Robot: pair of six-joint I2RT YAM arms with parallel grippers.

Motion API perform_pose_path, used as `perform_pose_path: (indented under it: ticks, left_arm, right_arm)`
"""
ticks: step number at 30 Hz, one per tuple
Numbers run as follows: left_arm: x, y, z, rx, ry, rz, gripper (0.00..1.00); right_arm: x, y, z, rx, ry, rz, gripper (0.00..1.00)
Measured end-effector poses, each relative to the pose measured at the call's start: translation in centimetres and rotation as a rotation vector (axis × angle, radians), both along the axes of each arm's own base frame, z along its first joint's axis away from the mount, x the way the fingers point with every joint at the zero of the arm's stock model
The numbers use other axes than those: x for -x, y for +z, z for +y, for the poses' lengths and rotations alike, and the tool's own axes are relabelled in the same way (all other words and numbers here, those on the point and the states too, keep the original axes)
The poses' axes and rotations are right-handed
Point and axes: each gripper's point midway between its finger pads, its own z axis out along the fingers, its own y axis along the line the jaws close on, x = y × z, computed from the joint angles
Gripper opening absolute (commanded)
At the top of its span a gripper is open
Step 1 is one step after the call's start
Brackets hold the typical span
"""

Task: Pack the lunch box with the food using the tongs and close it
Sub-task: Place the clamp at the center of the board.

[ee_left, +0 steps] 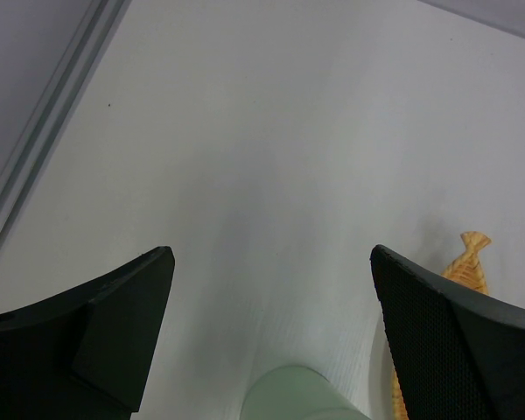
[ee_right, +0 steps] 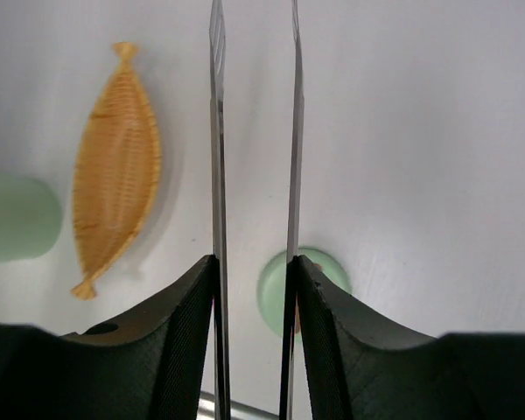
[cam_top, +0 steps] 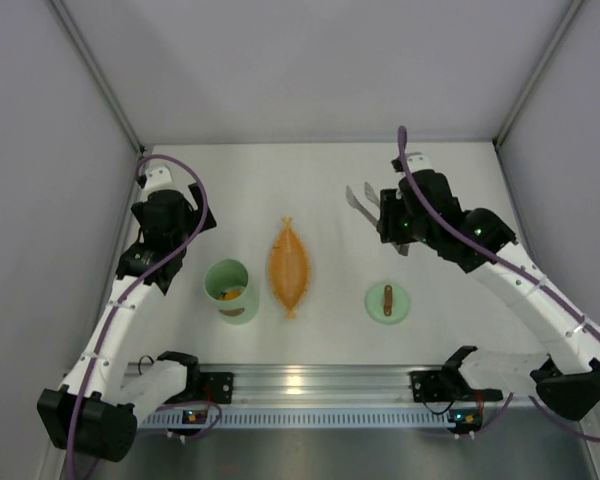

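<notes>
bare table [cam_top: 280, 190] behind leaf dish [cam_top: 289, 268], lunch box [cam_top: 228, 290] and lid [cam_top: 388, 302] flanking it

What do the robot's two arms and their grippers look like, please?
Both the left arm and right arm have white tubular links, black joint housings and a purple cable. Green lights glow on the right one. The left gripper and right gripper each have two black wedge-shaped fingers with finely dotted pads.

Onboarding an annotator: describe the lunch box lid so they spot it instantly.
On the white table, look right of the orange leaf-shaped dish. The lid is the flat pale green disc there, with a short brown bar handle; the same-green lunch box, left of the dish, is a tall open cylinder.
</notes>
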Motion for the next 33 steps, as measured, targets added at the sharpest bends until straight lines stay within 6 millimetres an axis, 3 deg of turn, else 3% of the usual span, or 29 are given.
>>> perform_pose_path:
  ticks: [6, 9, 15, 23, 27, 33]
  left_arm:
    - [0.0, 0.0, 0.0, 0.000, 0.000, 0.000, 0.99]
    - [0.0, 0.0, 0.0, 0.000, -0.001, 0.000, 0.99]
    - [0.0, 0.0, 0.0, 0.000, -0.001, 0.000, 0.99]
    - [0.0, 0.0, 0.0, 0.000, -0.001, 0.000, 0.99]
    - [0.0, 0.0, 0.0, 0.000, -0.001, 0.000, 0.99]
    - [0.0, 0.0, 0.0, 0.000, -0.001, 0.000, 0.99]
  right_arm:
    - [-5.3, -7.1, -8.9, 0.029, -0.332, 0.076, 0.42]
    - [-7.6, -10.2, -10.8, 0.039, -0.422, 0.111, 0.42]
    - [-12.6, -15.0, -10.9, 0.024, -0.475, 0.158, 0.50]
    - [-14.6, -20.4, -10.4, 0.049, -0.480, 0.264, 0.61]
    - [-14.6, -20.9, -10.8, 0.050, -0.488, 0.276, 0.66]
    - [-15.5, -19.7, -10.5, 0.033, -0.476, 0.250, 0.69]
